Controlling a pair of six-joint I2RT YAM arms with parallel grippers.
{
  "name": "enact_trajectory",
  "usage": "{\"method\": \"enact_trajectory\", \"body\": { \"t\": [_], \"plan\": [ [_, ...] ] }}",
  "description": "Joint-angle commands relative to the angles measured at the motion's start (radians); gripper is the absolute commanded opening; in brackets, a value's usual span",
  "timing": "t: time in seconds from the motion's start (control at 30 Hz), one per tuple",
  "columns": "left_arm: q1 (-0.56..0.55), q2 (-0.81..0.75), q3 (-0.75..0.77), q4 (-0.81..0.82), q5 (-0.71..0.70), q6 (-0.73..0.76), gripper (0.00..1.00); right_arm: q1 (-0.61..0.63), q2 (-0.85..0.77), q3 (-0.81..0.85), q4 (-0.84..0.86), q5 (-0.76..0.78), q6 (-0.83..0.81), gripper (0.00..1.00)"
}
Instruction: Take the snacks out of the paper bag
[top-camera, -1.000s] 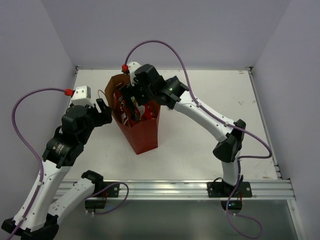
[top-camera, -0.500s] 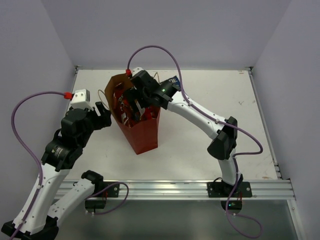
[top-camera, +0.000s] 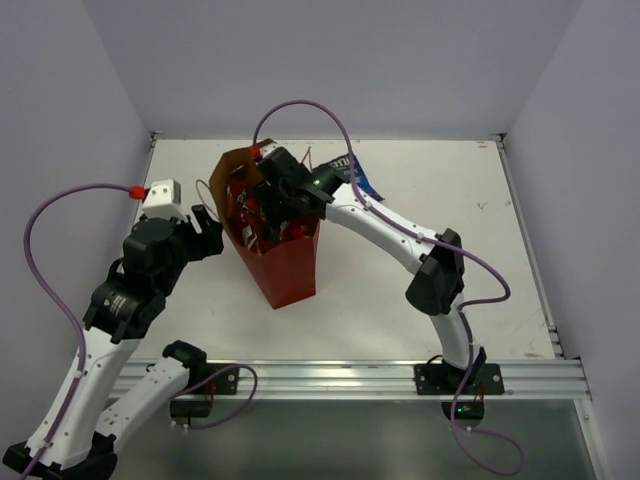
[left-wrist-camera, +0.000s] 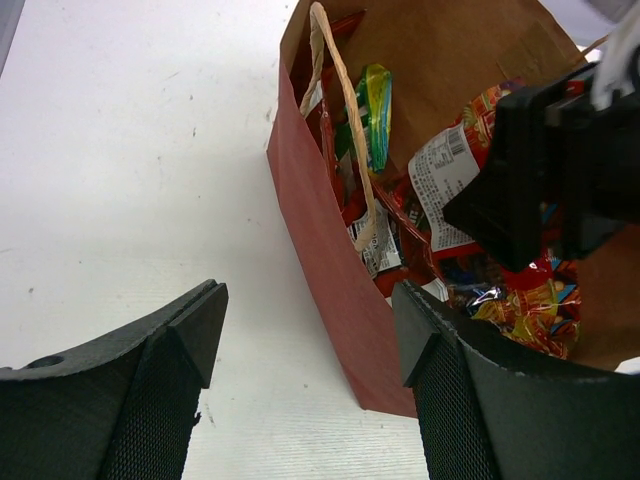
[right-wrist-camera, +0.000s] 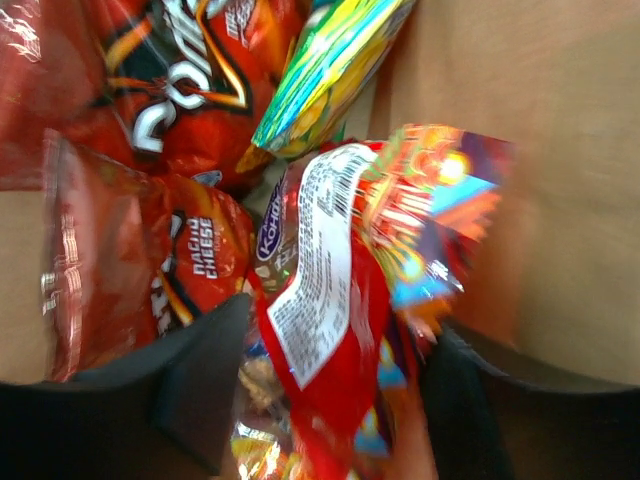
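– Left of centre on the table (top-camera: 520, 250): paper bag (top-camera: 285, 265) upright, mouth open, red outside, kraft inside. Right claw?

– Right gripper (right-wrist-camera: 345, 325) is down in the bag mouth. Jaws spread wide, straddling the red multicolour packet (right-wrist-camera: 340, 300), with its white printed label facing the wrist camera. Can't tell if the pads actually touch it.

– Other snacks?

– More than four sit in the bag. Besides that one, the green-yellow packet (right-wrist-camera: 320, 70) is above it in the wrist view, and two red chip bags (right-wrist-camera: 140, 260) are to its left. Blue packet (top-camera: 362, 182) lies on the table just beyond the bag's far right side, partly hidden by the right arm.

– Left side?

– Left gripper (left-wrist-camera: 308, 292) has its jaws apart and holds nothing. It sits high beside the bag's left wall; contact with the wall is unclear. Cord handle (left-wrist-camera: 345, 130) stands up from the bag's left rim.
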Motion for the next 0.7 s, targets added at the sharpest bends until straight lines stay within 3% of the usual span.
{"method": "enact_trajectory", "body": {
  "t": [0.0,0.13,0.17,0.27,0.67],
  "plan": [
    [-0.003,-0.014,-0.001,-0.005,0.002,-0.007,0.74,-0.005,0.042,0.042,0.004,-0.041,0.016,0.62],
    [-0.003,-0.025,-0.001,-0.013,0.000,-0.007,0.74,-0.005,0.050,0.079,0.007,-0.052,0.004,0.32],
    [-0.003,-0.025,-0.001,-0.013,0.000,-0.007,0.74,-0.005,0.044,0.093,0.010,-0.052,0.001,0.17],
    [-0.003,-0.028,-0.001,-0.016,0.000,-0.005,0.74,-0.005,-0.007,0.102,0.026,-0.049,-0.013,0.00],
    [-0.003,-0.017,-0.006,0.012,0.031,-0.004,0.74,-0.005,-0.290,0.108,0.139,-0.092,-0.067,0.00]
  ]
}}
